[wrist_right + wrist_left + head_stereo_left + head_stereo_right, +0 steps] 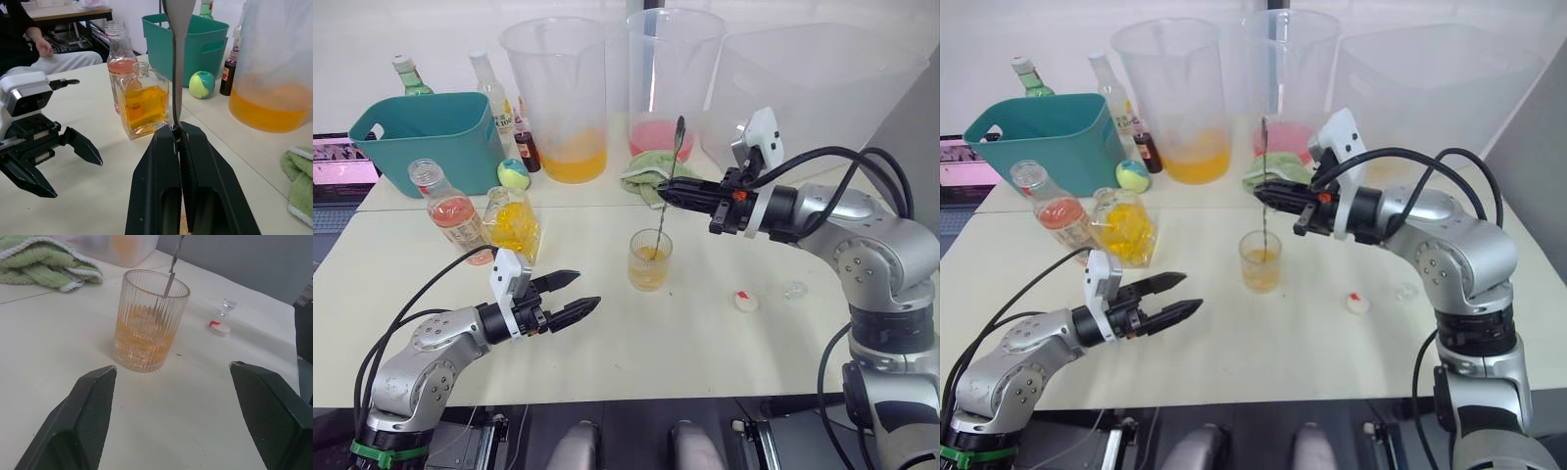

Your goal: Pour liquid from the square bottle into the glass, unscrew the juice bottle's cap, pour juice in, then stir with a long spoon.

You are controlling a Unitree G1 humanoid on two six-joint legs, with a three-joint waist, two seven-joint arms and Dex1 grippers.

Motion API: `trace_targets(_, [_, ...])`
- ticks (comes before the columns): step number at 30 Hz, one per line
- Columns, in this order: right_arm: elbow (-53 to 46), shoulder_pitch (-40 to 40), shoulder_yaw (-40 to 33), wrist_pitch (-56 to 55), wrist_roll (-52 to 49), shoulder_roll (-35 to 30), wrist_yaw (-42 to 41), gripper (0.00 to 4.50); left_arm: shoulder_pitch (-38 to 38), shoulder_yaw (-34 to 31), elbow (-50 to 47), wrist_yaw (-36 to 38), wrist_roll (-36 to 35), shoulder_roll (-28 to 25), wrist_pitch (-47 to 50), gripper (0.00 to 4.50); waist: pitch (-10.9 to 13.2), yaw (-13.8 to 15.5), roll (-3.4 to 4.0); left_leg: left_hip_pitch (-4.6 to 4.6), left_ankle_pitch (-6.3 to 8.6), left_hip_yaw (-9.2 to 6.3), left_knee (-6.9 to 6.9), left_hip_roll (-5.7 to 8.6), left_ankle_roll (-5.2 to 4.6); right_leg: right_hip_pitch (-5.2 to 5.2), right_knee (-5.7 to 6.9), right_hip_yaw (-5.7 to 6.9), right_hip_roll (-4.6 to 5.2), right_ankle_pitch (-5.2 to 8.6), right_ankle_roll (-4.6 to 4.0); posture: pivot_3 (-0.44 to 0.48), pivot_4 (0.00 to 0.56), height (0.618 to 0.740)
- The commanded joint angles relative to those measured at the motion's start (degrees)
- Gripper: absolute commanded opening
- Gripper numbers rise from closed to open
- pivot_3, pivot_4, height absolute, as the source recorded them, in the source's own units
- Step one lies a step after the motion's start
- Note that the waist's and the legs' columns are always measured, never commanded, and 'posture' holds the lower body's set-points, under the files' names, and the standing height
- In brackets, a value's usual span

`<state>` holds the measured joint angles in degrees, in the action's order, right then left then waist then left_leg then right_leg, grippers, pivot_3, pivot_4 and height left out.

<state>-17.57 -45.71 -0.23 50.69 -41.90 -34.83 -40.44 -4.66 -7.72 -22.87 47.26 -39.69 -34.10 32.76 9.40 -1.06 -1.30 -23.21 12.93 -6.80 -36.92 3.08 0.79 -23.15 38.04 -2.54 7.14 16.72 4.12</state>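
The glass [649, 259] stands mid-table, part full of orange liquid. My right gripper [664, 194] is shut on the long spoon [675, 147] above it, holding it nearly upright with its lower end in the liquid. My left gripper [573, 297] hovers open and empty to the left of the glass, near the front edge. The square bottle [514, 223] of yellow liquid and the uncapped juice bottle [450, 211] stand side by side at the left. To the right of the glass, the white cap [745, 301] lies on the table.
A teal bin [431, 137], two large pitchers [558, 98] [671, 78], a green towel [651, 176], a ball [514, 174] and several bottles line the back. A big translucent tub [813, 88] sits back right. A small clear stopper [794, 290] lies near the cap. A person [19, 34] sits beyond the table.
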Motion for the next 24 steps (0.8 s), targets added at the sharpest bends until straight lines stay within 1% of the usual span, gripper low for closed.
trace_targets(1, [-2.4,-1.4,-1.9,0.6,-1.9,1.1,1.2,0.00,0.0,-0.7,-1.6,0.6,-0.8,-0.5,-0.5,3.90,0.0,0.0,0.00,0.00,0.00,0.00,0.00,0.00,0.00,0.00,0.00,0.00,0.00,0.00,0.00,0.000,0.150,0.738])
trace_targets(5, [-2.1,-1.6,-2.9,0.4,-2.3,2.5,2.7,0.00,0.4,-0.9,-1.4,0.8,-0.6,-0.6,-0.9,3.90,0.0,0.0,0.00,0.00,0.00,-0.01,-0.01,0.00,0.00,0.00,0.00,0.00,0.00,0.00,0.00,0.000,0.150,0.738])
trace_targets(9, [-1.0,-0.9,-3.1,-3.8,-0.2,4.8,4.1,0.00,0.7,-1.1,-1.3,1.2,-0.4,-0.6,-1.2,3.90,0.0,0.0,0.00,0.00,-0.01,-0.01,-0.01,0.00,0.01,0.00,0.01,0.00,0.00,0.00,-0.01,0.000,0.150,0.738])
trace_targets(12, [0.5,0.3,-2.0,-6.9,3.2,5.1,4.3,0.00,0.8,-1.0,-1.2,1.4,-0.3,-0.6,-1.3,3.90,0.0,0.0,0.00,0.00,-0.01,0.00,0.00,0.01,0.01,-0.01,0.02,0.00,0.00,0.00,-0.01,0.000,0.150,0.738])
trace_targets(15, [1.0,0.5,-1.9,-7.7,4.2,5.0,3.8,0.00,0.8,-1.0,-1.2,1.6,-0.3,-0.6,-1.3,3.90,0.0,0.0,0.00,0.00,-0.02,0.00,-0.01,0.01,0.03,-0.01,0.02,0.00,0.00,0.00,-0.01,0.000,0.150,0.738])
trace_targets(19, [1.1,0.5,-1.1,-6.2,4.9,1.8,0.9,0.00,0.8,-1.0,-1.1,1.8,-0.3,-0.6,-1.4,3.90,0.0,0.0,0.00,0.00,-0.04,0.01,-0.01,0.01,0.06,-0.01,0.02,-0.01,0.00,0.00,-0.01,0.000,0.150,0.738])
trace_targets(24, [-1.1,0.8,0.0,-2.1,2.7,-1.9,-3.0,0.00,0.9,-1.0,-1.1,1.8,-0.3,-0.6,-1.3,3.90,0.0,0.1,0.00,0.00,-0.04,0.01,-0.01,0.01,0.06,0.01,0.01,0.00,0.01,0.00,-0.01,0.000,0.150,0.738])
